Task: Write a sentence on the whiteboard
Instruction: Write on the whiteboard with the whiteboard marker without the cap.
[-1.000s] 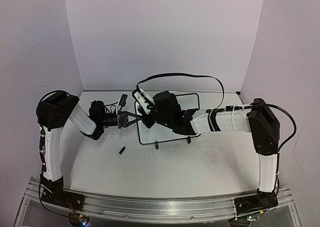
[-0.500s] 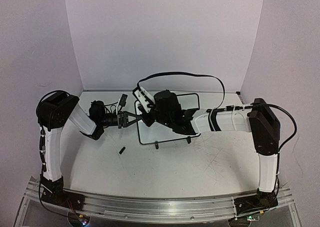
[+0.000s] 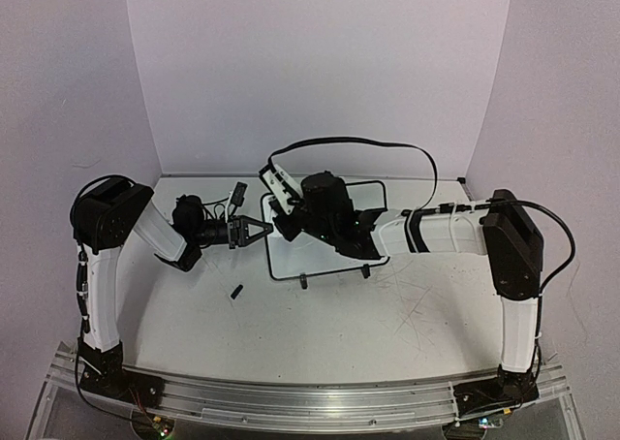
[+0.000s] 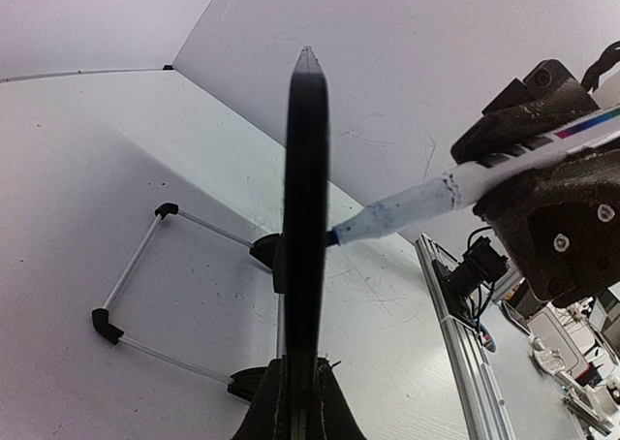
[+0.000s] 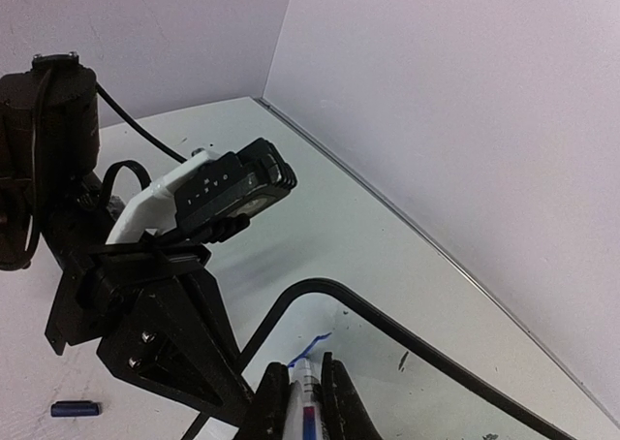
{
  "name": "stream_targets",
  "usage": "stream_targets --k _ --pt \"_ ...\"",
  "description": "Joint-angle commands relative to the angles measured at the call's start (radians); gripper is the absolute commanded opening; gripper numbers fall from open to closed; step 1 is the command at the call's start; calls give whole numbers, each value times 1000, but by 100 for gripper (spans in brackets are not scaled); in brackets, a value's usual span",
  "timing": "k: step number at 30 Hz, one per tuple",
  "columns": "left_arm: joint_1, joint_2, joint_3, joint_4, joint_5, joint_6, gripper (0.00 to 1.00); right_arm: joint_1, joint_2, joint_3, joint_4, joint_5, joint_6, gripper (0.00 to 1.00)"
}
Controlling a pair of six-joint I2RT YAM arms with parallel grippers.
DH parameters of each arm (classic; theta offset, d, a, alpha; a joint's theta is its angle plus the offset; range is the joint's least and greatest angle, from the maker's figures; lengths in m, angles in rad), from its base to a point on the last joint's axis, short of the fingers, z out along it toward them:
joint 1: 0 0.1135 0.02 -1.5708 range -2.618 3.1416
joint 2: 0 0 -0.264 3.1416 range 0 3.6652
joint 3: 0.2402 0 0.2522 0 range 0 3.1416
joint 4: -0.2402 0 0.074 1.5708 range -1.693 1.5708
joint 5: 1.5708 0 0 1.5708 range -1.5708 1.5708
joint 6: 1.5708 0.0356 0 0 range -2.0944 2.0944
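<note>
1. The left gripper (image 3: 256,231) is clenched on the left edge of the whiteboard (image 3: 315,263), with the thin black frame pinched between its fingers. In the left wrist view the board runs edge-on, straight out from the jaws
2. The right gripper (image 5: 302,365) is clamped around a marker (image 5: 305,411). The marker lies lengthwise between the two fingers, its tip pointing out ahead of them
3. The marker's blue-stained tip meets the face of the board just ahead of the right gripper, a little beyond the left gripper's fingertips
4. Of the sentence, only a short blue stroke (image 5: 315,346) shows, directly in front of the marker tip and inside the frame's rounded corner. No words can be read
5. The board's wire stand (image 4: 133,266) juts from its back face, on the side turned away from the right gripper
6. A small dark cap (image 3: 235,291) lies on the table (image 3: 320,343) on the near side of the left gripper, apart from both the gripper and the board
</note>
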Motion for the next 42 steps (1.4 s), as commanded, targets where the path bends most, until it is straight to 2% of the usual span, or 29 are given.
stream_targets --k 1,15,31,42 --pt "3 -34 -9 -3 13 7 0 -10 -46 50 41 29 -13 0" --pt "3 -33 -9 -3 16 8 0 -19 -29 62 38 19 -16 0" --pt "2 -33 -5 -4 19 6 0 -10 -86 -74 27 27 56 0" --pt "3 -36 -7 -4 20 4 0 -5 -80 -97 27 32 78 0"
